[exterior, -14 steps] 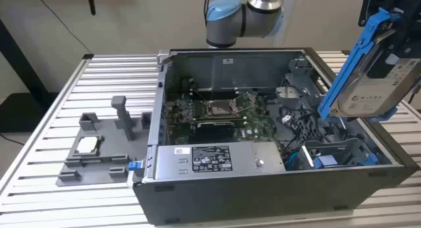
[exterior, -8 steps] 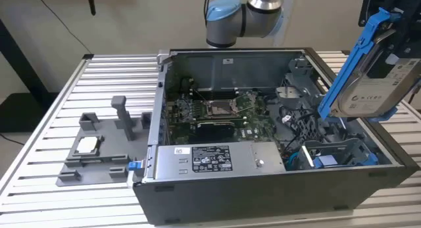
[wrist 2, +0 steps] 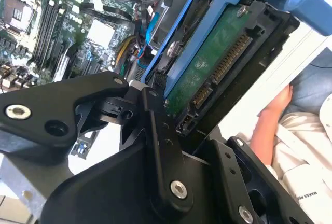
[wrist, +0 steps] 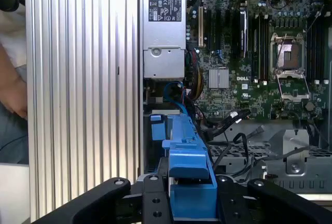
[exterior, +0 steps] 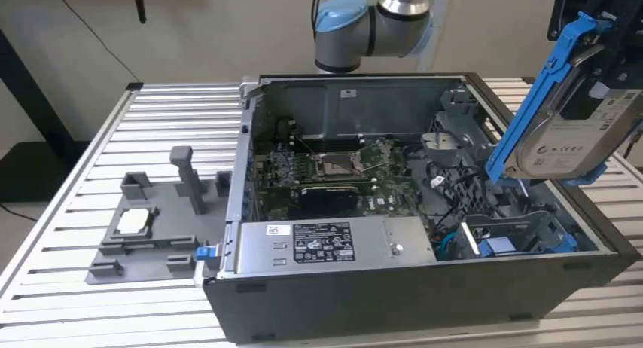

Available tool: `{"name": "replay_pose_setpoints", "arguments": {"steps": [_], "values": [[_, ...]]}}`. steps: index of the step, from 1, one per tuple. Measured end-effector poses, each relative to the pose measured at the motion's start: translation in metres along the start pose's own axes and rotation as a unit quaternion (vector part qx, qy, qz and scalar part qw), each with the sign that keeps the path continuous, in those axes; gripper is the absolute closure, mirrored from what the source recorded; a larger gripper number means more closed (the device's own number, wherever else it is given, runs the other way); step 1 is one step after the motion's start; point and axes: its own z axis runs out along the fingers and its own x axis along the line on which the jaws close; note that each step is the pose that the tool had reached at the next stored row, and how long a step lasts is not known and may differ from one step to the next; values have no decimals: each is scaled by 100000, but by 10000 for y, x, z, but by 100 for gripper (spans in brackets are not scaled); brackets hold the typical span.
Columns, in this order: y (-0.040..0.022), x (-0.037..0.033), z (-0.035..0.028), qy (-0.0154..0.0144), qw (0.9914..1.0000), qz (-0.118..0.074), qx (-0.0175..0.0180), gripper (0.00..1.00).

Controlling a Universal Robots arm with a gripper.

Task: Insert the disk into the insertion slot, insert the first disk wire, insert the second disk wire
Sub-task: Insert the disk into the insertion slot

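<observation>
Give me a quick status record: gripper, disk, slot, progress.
gripper: shut on the silver rectangular disk in a blue plastic carrier
disk pose: steeply tilted on edge, in the air above the open dark computer case
slot: grey metal insertion slot with blue tabs, disk not in it
connectors: bare in the second wrist view, no wire attached
progress: disk not yet inserted

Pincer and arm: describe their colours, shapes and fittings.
The arm is built of rounded silver-grey tubular joints, one closed by a light blue round cap. The pincer is matte black in both wrist views: flat, angular linkage bars with rounded ends, joined by silver bolts at the pivots.
</observation>
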Motion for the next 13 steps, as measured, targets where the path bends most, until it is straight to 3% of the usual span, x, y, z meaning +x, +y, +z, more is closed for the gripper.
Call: {"name": "replay_pose_setpoints", "arguments": {"steps": [5,13], "values": [[-1,0,33,587,99998,25,185,67],[-6,-1,139,910,99995,37,374,67]]}}
